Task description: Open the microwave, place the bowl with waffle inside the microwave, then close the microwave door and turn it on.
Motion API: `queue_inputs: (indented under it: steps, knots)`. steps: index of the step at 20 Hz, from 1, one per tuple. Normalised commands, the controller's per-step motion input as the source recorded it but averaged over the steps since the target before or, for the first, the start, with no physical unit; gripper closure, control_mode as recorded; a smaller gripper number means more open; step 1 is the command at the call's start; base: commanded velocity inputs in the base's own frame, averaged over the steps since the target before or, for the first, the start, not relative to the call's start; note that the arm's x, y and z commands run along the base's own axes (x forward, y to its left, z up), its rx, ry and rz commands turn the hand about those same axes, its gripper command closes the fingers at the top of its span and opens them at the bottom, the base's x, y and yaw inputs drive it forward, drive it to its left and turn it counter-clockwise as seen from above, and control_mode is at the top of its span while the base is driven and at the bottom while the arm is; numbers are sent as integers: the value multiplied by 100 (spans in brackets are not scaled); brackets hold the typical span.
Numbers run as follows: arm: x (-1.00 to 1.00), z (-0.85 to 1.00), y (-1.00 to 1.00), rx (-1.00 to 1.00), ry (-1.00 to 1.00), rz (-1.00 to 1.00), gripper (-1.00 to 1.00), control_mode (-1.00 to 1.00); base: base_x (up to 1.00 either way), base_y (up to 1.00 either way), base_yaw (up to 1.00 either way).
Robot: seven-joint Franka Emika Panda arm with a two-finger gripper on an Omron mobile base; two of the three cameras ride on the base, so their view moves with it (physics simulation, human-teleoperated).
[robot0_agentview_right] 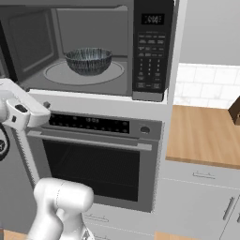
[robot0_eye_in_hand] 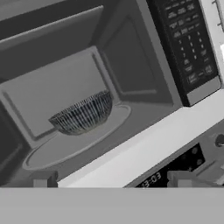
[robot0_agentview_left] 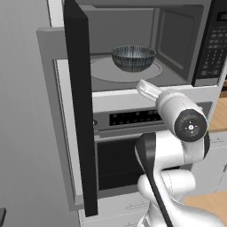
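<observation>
bowl (robot0_agentview_left: 133,57) set on the turntable inside the microwave (robot0_agentview_right: 93,47) | microwave door (robot0_agentview_left: 80,111) swung wide open | tool (robot0_eye_in_hand: 111,180) empty, fingers apart, outside the cavity | placing judged done — door to be pushed shut next, then keypad (robot0_agentview_right: 152,51)

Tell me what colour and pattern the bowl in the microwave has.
The bowl is dark blue-grey with fine pale lines and a lighter rim; clearest in the right base view.

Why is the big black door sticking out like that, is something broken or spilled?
Nothing looks broken or spilled. The microwave door is just swung wide open. The bowl sits upright on the turntable inside the microwave.
</observation>
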Motion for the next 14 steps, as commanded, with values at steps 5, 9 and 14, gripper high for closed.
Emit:
queue_inputs:
  steps: [5, 9, 14]
  knots:
    - [48, -31, 25, -18, -6, 16, -100, -100, 0, 0, 0]
    - [37, -45, 35, -22, -6, 13, -100, -100, 0, 0, 0]
    - [45, -28, 38, -14, 0, 4, -100, -100, 0, 0, 0]
